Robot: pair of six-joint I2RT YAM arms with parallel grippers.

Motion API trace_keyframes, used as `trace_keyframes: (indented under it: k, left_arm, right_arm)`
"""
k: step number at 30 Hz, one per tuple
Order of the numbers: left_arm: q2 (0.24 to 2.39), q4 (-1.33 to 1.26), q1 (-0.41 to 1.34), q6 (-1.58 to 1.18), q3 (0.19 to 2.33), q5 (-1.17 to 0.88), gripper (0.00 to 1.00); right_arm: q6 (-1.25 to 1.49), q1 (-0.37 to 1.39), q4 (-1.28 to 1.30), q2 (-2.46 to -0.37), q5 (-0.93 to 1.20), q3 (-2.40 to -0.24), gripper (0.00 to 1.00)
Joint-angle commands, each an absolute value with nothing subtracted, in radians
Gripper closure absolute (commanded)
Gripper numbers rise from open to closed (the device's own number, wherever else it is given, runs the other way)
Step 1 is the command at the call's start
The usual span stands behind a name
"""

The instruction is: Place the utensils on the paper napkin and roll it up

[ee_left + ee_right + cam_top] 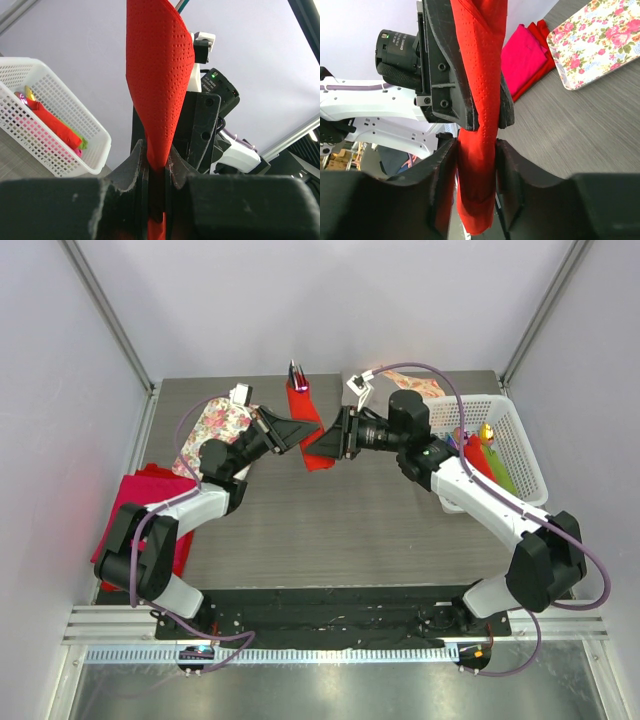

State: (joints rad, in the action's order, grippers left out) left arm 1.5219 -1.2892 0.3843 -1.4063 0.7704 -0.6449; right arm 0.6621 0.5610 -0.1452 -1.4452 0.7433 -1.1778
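I'm somewhere in the middle of the job, as I read it. The paper napkin is no longer a flat sheet. It is gathered into a narrow, twisted strip over the middle of the desk, between my two arms. From above, the red runs on toward the far edge, where the dark ends of the utensils poke out of it. So I take it they are already laid in, though I can't see how well they are wrapped.

The left claw is closed on the napkin; its wrist camera shows the paper pinched tight between the fingers and fanning out beyond them into a loose cone. The right claw meets it head-on from the other side. Its fingers are closing around the strip just below the left claw's grip, so I don't count it as clamped on the napkin yet. The right wrist view tells me this stretch is lifted, not resting on the desk.

Done, as far as I can judge: utensils on the paper, rolling done. Left to do: the wrap looks slack and uneven, wide at one end and crumpled at the other, but it is already rolled and needs passing to the right claw and setting down.

Off to the sides are the white basket with a few coloured rolls in it, the folded cloth stack and a flowered tray. All are well apart from the claws.
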Motion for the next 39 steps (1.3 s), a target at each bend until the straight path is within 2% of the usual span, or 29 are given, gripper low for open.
trace_keyframes:
  k: [1,4,6,7,8,12,17,18,20,22,24,31,39]
  left_arm:
    - [1.517,-1.543,0.388,-1.401,0.816,-0.615,1.00]
    - [1.522,-1.545,0.388,-1.397,0.816,-0.614,1.00]
    - [1.525,-1.546,0.390,-1.397,0.816,-0.614,1.00]
    - [1.523,-1.545,0.390,-1.396,0.815,-0.614,1.00]
    - [1.525,-1.545,0.390,-1.396,0.813,-0.614,1.00]
    - [1.531,-1.546,0.390,-1.396,0.816,-0.615,0.99]
    - [1.551,-1.543,0.390,-1.410,0.824,-0.620,0.80]
    - [1.554,-1.543,0.391,-1.411,0.824,-0.618,0.67]
    - [1.560,-1.539,0.388,-1.416,0.821,-0.617,0.55]
    - [1.562,-1.526,0.385,-1.414,0.812,-0.609,0.38]
    - [1.557,-1.517,0.382,-1.410,0.801,-0.603,0.27]
    - [1.520,-1.375,0.368,-1.325,0.798,-0.637,0.24]
    - [1.496,-1.328,0.367,-1.290,0.798,-0.661,0.23]
  right_arm:
    - [0.653,0.565,-0.189,-1.434,0.752,-1.180,0.66]
    - [0.660,0.565,-0.199,-1.430,0.750,-1.174,0.80]
    - [0.663,0.565,-0.207,-1.427,0.743,-1.170,0.82]
    - [0.663,0.566,-0.209,-1.424,0.739,-1.169,0.95]
    - [0.663,0.565,-0.212,-1.422,0.736,-1.169,0.99]
    - [0.649,0.565,-0.218,-1.410,0.709,-1.158,0.99]
    - [0.614,0.557,-0.183,-1.401,0.696,-1.178,0.99]
    - [0.606,0.548,-0.173,-1.394,0.695,-1.183,0.99]
    - [0.591,0.531,-0.153,-1.393,0.701,-1.190,0.99]
    - [0.569,0.487,-0.121,-1.391,0.709,-1.203,0.99]
    - [0.549,0.447,-0.091,-1.391,0.721,-1.215,0.99]
    - [0.301,0.269,0.298,-1.457,0.663,-1.327,0.99]
    - [0.147,-0.041,0.529,-1.545,0.574,-1.339,0.99]
